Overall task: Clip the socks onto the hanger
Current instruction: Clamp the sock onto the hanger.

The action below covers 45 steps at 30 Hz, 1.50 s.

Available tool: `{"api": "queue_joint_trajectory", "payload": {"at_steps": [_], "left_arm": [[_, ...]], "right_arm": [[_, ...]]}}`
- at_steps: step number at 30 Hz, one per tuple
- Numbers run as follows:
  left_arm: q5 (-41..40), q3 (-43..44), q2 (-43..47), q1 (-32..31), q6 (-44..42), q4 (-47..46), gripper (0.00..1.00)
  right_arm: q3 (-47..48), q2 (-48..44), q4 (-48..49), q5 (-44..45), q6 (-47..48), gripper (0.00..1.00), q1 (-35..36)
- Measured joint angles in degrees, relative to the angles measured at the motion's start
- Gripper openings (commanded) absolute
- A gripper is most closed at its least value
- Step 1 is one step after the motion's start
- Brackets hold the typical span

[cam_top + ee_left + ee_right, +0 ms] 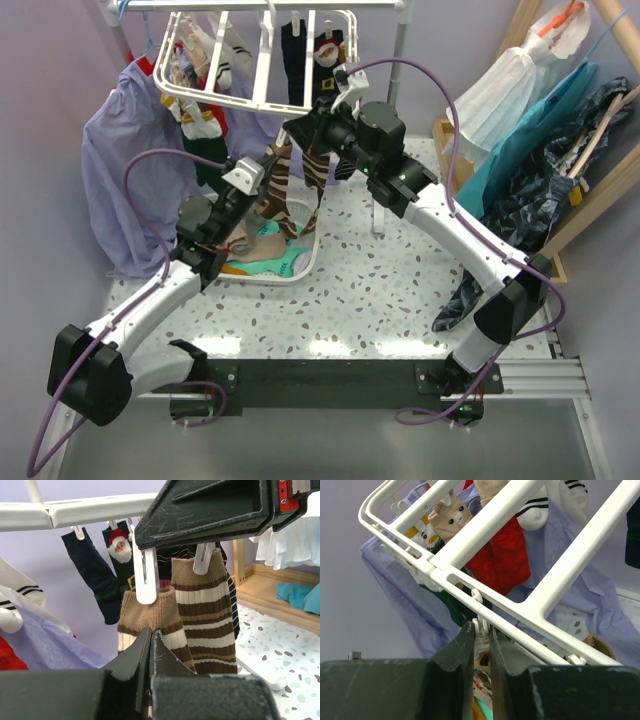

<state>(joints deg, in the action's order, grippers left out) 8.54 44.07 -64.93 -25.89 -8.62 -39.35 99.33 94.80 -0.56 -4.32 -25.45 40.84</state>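
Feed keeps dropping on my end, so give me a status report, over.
Left gripper shut at cuff of brown striped sock, hold unclear. Right gripper shut on a hanger clip. Twin sock hangs clipped alongside, nothing blocking.

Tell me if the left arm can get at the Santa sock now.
Probably not yet: the left jaws are shut on the nearer striped sock, and the right arm crowds the hanger beside the Santa sock.

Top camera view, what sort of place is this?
Likely a laundry-drying corner used as a robot workbench: a white clip hanger hung with socks, a basket of socks on the speckled table, a lavender shirt hanging beside.
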Motion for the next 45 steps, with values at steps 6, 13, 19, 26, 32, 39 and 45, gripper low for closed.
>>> {"api": "queue_joint_trajectory", "payload": {"at_steps": [6, 13, 19, 26, 32, 39, 45], "left_arm": [[0.0, 0.9, -0.3, 0.1, 0.0, 0.4, 0.0], [-0.1, 2.1, -1.5, 0.3, 0.1, 0.5, 0.0], [-0.2, 3.1, -1.6, 0.4, 0.6, 0.4, 0.01], [-0.2, 3.7, -1.6, 0.4, 1.1, 0.5, 0.02], [0.0, 3.7, -1.6, 0.4, 1.6, 0.4, 0.09], [0.0, 3.8, -1.6, 0.4, 2.1, 1.1, 0.26], [-1.4, 5.0, -0.7, 0.4, 2.7, 3.6, 0.61]], "right_arm": [[0.1, 0.0, 0.0, -0.7, 0.0, 0.13, 0.0], [0.1, 0.0, 0.0, -1.3, -0.1, 0.13, -0.1], [0.3, 0.0, 0.0, -1.5, -0.4, 0.13, -0.1], [0.4, 0.0, -0.1, -1.7, -0.6, 0.51, -0.1], [0.4, 0.0, -1.1, -3.0, -0.6, 0.78, 0.0], [0.4, -0.4, -2.2, -3.2, -0.2, 0.92, 0.0], [0.4, -3.6, -4.6, -2.0, 2.8, 0.97, 0.0]]}}
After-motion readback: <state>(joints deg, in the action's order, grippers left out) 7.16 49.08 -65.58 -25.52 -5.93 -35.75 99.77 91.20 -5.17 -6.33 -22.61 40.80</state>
